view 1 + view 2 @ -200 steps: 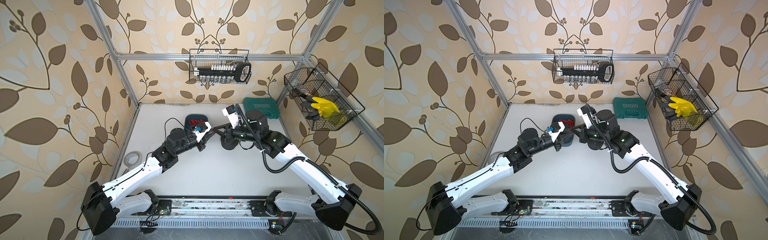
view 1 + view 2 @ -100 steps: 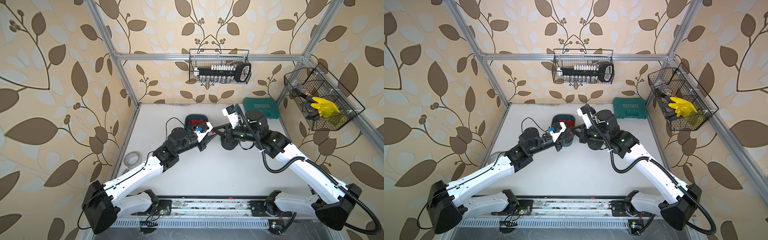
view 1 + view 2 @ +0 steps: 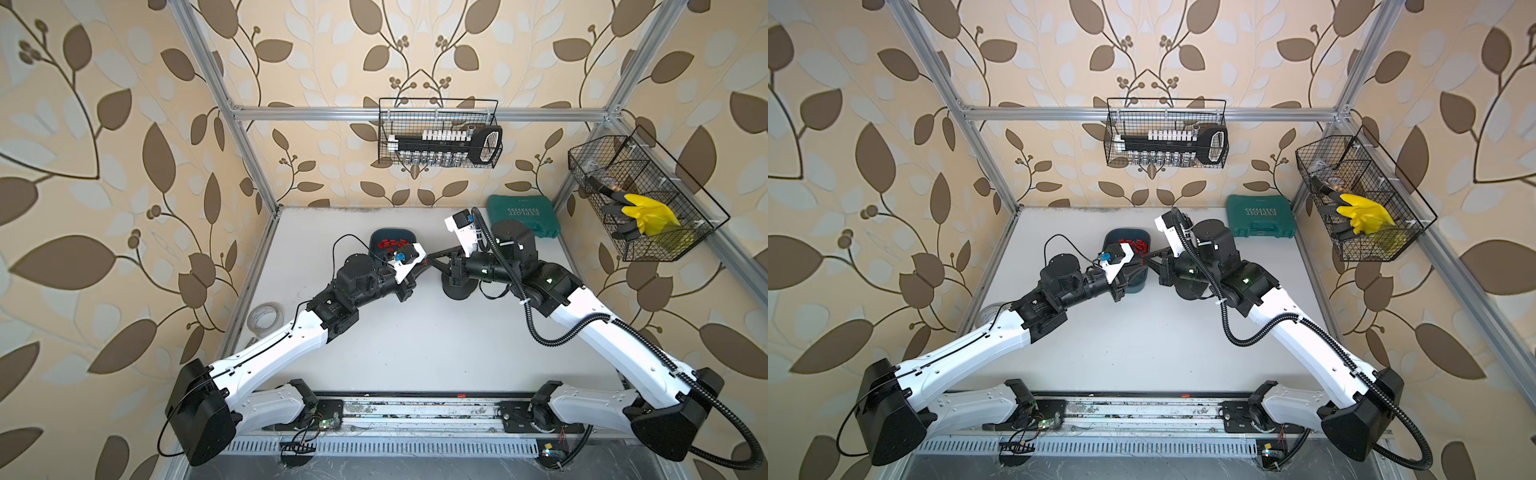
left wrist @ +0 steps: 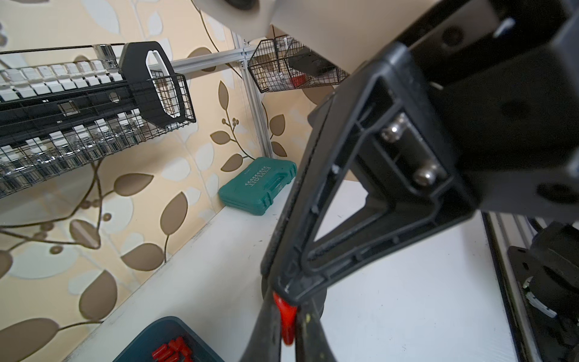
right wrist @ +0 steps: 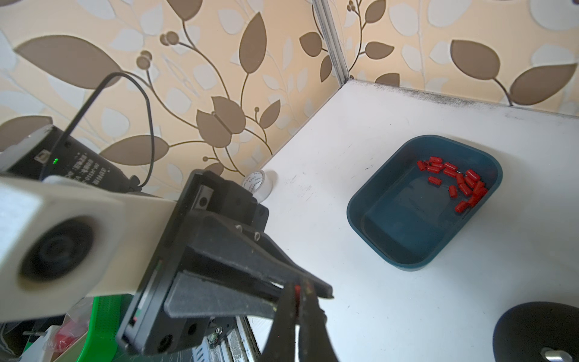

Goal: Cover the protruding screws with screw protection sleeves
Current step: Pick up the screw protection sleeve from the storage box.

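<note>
Both grippers meet tip to tip above the table's middle. My left gripper is shut on one red screw protection sleeve. My right gripper is shut on the same sleeve from the opposite side. In both top views the left gripper and right gripper touch at this sleeve. Several more sleeves lie in a blue tray. The black dome base sits under my right wrist. The protruding screws are hidden in the top views; a silver pin shows on the base.
A green tool case lies at the back right corner. A tape roll rests by the left wall. Wire baskets hang on the back wall and the right wall. The blue tray stands just behind my left wrist.
Both arms have hardly moved and their tips stay together. The left jaws have drawn in tight on the red sleeve.
</note>
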Motion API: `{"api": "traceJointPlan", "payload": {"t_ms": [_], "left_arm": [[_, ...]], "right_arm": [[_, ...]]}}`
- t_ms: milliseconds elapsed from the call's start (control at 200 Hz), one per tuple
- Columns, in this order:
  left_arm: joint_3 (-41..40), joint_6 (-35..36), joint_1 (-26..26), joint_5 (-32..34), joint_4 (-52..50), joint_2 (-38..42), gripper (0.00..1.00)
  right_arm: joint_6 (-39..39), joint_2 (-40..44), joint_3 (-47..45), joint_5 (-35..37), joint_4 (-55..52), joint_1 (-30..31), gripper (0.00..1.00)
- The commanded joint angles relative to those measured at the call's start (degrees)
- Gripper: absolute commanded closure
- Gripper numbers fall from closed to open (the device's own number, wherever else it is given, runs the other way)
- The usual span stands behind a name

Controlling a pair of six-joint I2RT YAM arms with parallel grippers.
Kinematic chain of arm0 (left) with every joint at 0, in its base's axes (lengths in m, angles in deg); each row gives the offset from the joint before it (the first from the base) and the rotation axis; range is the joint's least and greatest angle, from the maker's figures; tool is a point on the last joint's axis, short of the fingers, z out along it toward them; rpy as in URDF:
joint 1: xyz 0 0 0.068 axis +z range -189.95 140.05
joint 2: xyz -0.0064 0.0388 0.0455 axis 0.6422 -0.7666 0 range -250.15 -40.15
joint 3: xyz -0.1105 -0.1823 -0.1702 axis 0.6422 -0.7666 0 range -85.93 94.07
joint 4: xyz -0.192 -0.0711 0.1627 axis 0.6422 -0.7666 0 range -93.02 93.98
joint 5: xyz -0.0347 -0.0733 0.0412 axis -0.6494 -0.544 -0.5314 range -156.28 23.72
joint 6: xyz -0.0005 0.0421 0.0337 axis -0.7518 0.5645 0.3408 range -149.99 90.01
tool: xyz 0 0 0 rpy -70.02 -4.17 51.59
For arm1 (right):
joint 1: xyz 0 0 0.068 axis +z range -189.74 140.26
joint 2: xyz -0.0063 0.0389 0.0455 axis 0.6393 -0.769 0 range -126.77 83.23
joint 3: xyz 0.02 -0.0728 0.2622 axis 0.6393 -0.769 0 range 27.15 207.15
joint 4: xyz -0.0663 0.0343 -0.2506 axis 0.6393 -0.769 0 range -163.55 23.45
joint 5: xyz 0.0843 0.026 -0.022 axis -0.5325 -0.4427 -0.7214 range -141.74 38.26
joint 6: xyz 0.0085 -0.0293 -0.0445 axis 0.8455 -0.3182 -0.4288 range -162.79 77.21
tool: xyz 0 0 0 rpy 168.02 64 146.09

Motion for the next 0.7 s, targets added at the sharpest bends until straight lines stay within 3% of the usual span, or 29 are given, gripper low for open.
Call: {"api": "traceJointPlan", "payload": {"t_ms": [0, 340, 695], "left_arm": [[2.36, 0.71, -0.75, -3.0, 3.24, 0.24, 0.98], [2.28, 0.54, -0.74, -3.07, 3.23, 0.42, 1.0], [2.31, 0.97, -0.74, -3.82, 3.42, 0.5, 0.93]], "right_arm": [[0.4, 0.15, 0.4, -1.13, 0.57, 0.4, 1.0], [0.53, -0.02, 0.34, -1.64, 0.93, 0.45, 1.0], [0.71, -0.2, 0.29, -1.73, 0.96, 0.46, 1.0]]}}
